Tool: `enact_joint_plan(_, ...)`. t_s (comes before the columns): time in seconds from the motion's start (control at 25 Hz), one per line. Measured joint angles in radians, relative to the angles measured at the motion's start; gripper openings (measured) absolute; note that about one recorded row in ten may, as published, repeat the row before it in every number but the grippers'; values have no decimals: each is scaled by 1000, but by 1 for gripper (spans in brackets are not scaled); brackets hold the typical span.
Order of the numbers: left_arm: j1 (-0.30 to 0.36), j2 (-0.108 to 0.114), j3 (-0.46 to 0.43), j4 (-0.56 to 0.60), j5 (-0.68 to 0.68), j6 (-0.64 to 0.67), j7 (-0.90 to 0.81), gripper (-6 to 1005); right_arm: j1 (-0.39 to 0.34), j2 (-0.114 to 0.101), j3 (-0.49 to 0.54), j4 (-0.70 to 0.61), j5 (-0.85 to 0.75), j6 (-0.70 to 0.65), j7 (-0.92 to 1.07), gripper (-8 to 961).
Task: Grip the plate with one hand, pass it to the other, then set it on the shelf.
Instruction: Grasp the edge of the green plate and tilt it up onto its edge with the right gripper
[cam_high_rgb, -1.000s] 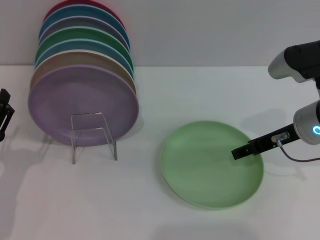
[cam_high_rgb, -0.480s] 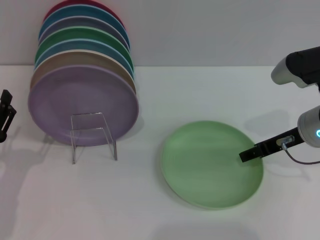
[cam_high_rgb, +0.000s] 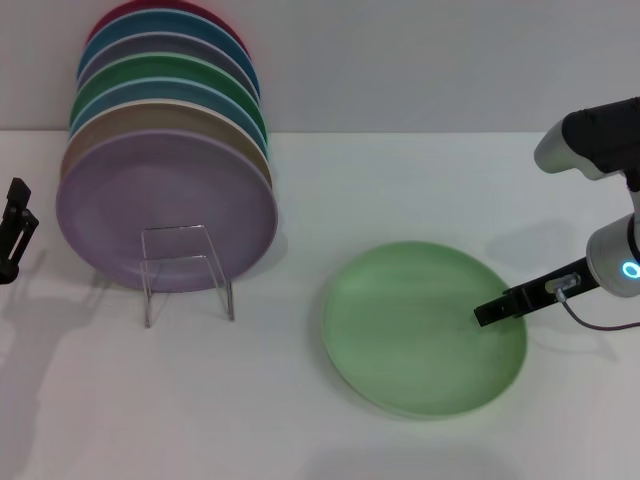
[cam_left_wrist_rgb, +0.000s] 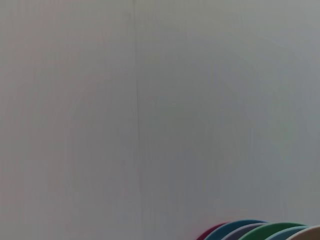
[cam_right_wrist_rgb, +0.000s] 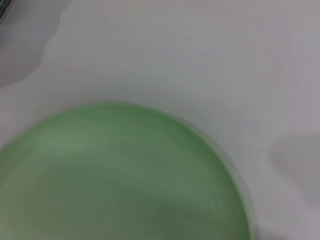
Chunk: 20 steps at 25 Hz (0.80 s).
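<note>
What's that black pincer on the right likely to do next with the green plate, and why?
Probably ease down onto the plate's near edge and close on the rim. The right gripper hangs over that edge, yet the plate lies flat on the table, not gripped. The left gripper waits far off beside the rack, so no handover is possible yet.

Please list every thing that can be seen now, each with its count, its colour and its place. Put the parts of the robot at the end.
plate: one, light mint green, flat on the table, right of centre.
stacked plates: about seven, on edge, leaning at back left; lilac in front, then tan, blue, green, greyish, blue, red.
shelf: one, silver metal wire, in front of the lilac plate.
table: one, white.
wall: grey, behind.
right gripper: one, slim, black, over the mint plate's right edge.
left gripper: one, black, at the far left edge.
</note>
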Motion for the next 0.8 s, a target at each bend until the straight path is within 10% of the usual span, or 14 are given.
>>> enact_joint_plan(0.8,-9,0,0,0,2,0,0,709,12,1,0,-19,5,-8,-23,415)
